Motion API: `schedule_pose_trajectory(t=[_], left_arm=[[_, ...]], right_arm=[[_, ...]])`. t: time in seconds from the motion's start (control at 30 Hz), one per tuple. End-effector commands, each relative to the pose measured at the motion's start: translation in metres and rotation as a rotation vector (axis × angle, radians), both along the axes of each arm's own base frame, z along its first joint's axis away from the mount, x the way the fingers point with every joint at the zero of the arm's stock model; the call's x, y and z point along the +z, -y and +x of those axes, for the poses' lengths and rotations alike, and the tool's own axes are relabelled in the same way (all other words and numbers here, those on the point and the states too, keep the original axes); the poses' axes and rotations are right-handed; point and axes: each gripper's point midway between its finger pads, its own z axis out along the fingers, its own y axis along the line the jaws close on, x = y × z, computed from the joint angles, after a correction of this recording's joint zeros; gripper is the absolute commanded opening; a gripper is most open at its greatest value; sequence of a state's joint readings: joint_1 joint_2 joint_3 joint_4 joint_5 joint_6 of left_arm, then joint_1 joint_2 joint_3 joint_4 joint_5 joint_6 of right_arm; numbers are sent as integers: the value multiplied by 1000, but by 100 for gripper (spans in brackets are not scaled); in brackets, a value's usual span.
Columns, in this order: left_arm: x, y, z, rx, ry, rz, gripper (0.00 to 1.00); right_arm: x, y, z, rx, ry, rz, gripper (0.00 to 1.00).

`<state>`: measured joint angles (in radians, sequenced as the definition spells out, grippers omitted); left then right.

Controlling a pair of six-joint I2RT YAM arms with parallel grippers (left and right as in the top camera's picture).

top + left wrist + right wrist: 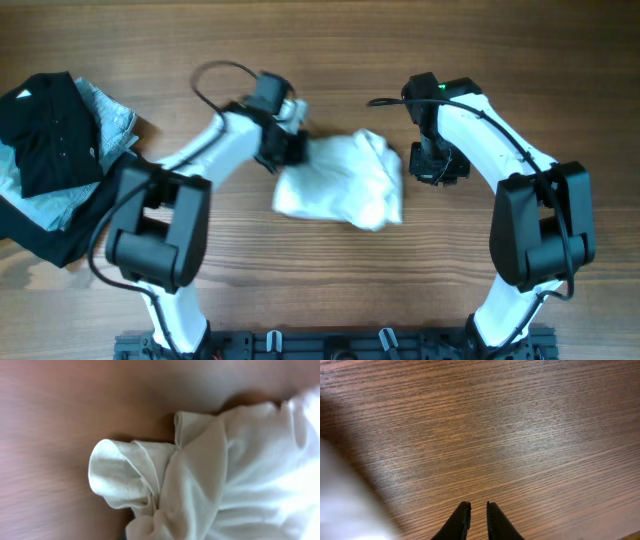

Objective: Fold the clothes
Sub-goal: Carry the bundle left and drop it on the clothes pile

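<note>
A crumpled white garment lies in the middle of the wooden table. My left gripper is at its upper left edge. In the left wrist view the white cloth fills the right and lower part of the frame, bunched into tight folds that run to the bottom edge where my fingers are hidden, so it looks pinched in the jaws. My right gripper hovers just right of the garment. Its fingers are nearly together with nothing between them, over bare wood. The garment shows as a white blur at the lower left of the right wrist view.
A pile of clothes sits at the far left edge of the table, with a black garment on top of a light grey one. The rack runs along the near edge.
</note>
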<state>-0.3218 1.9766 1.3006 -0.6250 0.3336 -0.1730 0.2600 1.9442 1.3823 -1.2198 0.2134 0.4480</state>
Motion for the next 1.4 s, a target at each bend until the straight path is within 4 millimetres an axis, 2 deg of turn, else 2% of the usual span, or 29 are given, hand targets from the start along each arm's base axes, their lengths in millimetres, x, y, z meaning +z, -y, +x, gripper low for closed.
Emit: schedule_pose_trajectory(t=[0.0, 0.1, 0.13, 0.17, 0.23, 0.37, 0.5, 0.57, 0.63, 0.83, 0.93, 1.07, 1.17, 1.37], left_arm=[[72, -92, 72, 231, 243, 163, 4], [106, -151, 91, 369, 326, 213, 4], [119, -197, 98, 475, 371, 280, 4], [122, -213, 99, 509, 384, 302, 4], [129, -257, 102, 609, 418, 361, 6], [139, -326, 98, 753, 455, 395, 10], [146, -387, 84, 883, 483, 423, 11], [149, -410, 76, 930, 485, 435, 11], [152, -430, 66, 974, 483, 445, 12], [170, -454, 52, 1023, 524, 387, 12], [185, -471, 38, 1067, 551, 404, 13], [192, -492, 20, 1121, 557, 422, 14], [194, -503, 10, 1147, 558, 425, 16], [195, -511, 4, 1161, 561, 408, 21]], right_arm=[[6, 1, -1, -1, 13, 5, 17], [6, 1, -1, -1, 13, 4, 17], [6, 1, -1, 0, 12, 5, 17], [6, 1, -1, 0, 12, 5, 17], [6, 1, -1, 0, 12, 5, 17], [6, 1, -1, 0, 11, 5, 17], [6, 1, -1, 0, 11, 5, 17], [6, 0, -2, 0, 10, 8, 17], [6, 0, -2, 0, 11, 8, 17], [6, 0, -1, 0, 11, 8, 18], [6, 0, -1, 1, 11, 8, 17], [6, 0, -1, 2, 11, 8, 18], [6, 0, -2, 11, 8, 10, 18], [6, 0, -1, 22, 5, 11, 18]])
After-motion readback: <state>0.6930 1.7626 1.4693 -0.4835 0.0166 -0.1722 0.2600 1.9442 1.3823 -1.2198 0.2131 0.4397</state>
